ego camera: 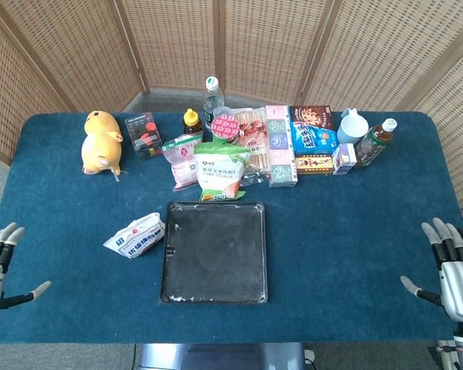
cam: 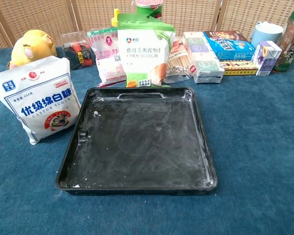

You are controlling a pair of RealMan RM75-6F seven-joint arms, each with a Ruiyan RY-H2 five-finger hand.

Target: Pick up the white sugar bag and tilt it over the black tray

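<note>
The white sugar bag (ego camera: 136, 236) (cam: 40, 98) stands on the blue table just left of the black tray (ego camera: 214, 251) (cam: 137, 139), which carries white dust. My left hand (ego camera: 1, 266) is at the table's near-left corner, fingers spread, holding nothing, well left of the bag. At the near-right edge sits my right hand (ego camera: 451, 267), also spread and holding nothing. Neither hand shows in the chest view.
Along the back stand a yellow plush toy (ego camera: 100, 142), a corn starch pouch (ego camera: 221, 170) (cam: 143, 49), a pink bag (ego camera: 182, 158), bottles (ego camera: 211, 97), snack boxes (ego camera: 312, 140), a white jug (ego camera: 353, 126) and a green tea bottle (ego camera: 376, 141).
</note>
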